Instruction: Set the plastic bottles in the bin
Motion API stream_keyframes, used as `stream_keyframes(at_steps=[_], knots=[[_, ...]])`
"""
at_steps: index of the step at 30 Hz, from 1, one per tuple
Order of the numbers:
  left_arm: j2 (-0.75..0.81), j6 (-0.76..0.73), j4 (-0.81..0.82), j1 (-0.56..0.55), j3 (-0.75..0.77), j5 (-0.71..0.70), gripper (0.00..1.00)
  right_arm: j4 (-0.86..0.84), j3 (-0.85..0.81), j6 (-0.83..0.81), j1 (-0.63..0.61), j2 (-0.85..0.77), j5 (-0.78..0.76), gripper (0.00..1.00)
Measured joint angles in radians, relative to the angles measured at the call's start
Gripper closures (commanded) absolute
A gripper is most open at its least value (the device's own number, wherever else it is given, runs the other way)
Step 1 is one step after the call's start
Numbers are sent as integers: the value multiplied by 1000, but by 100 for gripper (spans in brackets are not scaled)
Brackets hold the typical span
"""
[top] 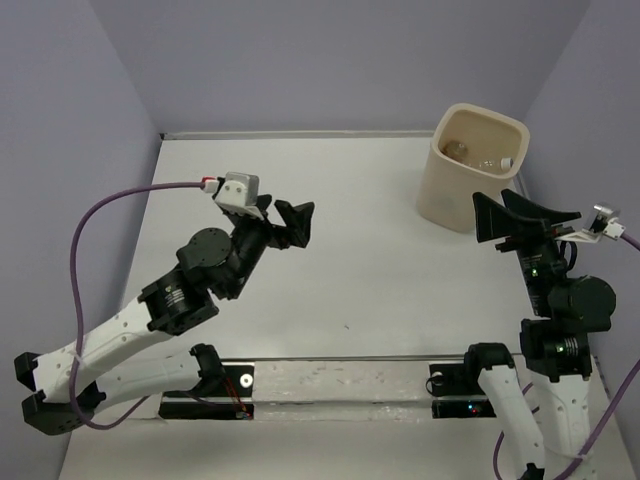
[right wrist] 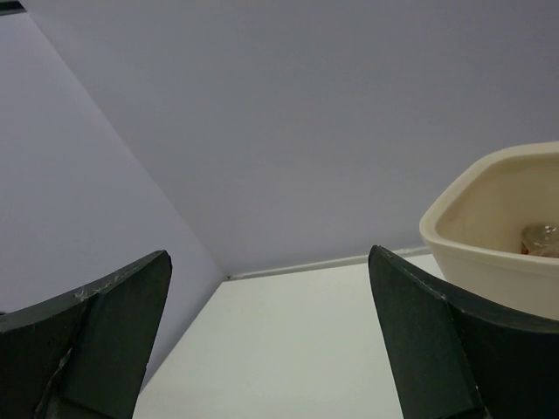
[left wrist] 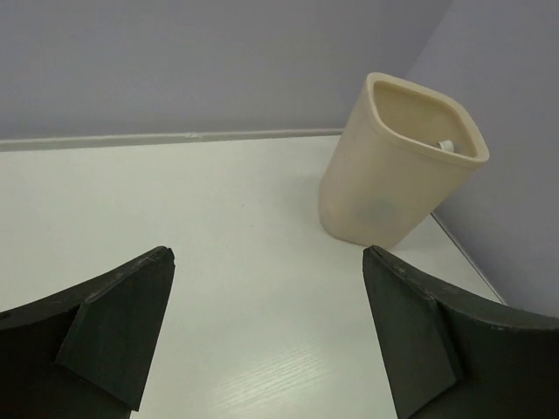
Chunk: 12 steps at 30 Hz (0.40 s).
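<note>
Your left claw (top: 296, 225) hung over the white tabletop (top: 380, 270), left of centre, with its two black fingers spread wide apart. From its wrist view you looked through that gap across the tabletop toward the far right corner. Your right claw (top: 505, 212) was raised at the right side, its fingers also spread wide. It sat just on the near side of the tall cream plastic bin with a rounded-square mouth (top: 455, 200).

That bin stood upright on the tabletop in the far right corner, close to the pale lilac walls (top: 330, 60) and well apart from your left claw. Inside it lay the clear crinkly plastic bottles (top: 488, 161). At least two showed from above, and one had a pale cap end pointing toward the right wall of the bin. From the right wrist you saw one clear bottle over the rim, with a trace of red-orange on it.
</note>
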<state>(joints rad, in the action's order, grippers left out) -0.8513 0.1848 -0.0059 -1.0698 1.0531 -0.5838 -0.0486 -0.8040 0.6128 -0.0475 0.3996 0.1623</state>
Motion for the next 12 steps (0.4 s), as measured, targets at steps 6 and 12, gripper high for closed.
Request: stream_keyframes(at_steps=[6, 12], knots=[[178, 57, -80, 0, -86, -77, 1, -13, 20, -43, 0, -62, -61, 0], [171, 54, -110, 0, -96, -96, 1, -14, 46, -65, 0, -63, -92, 0]])
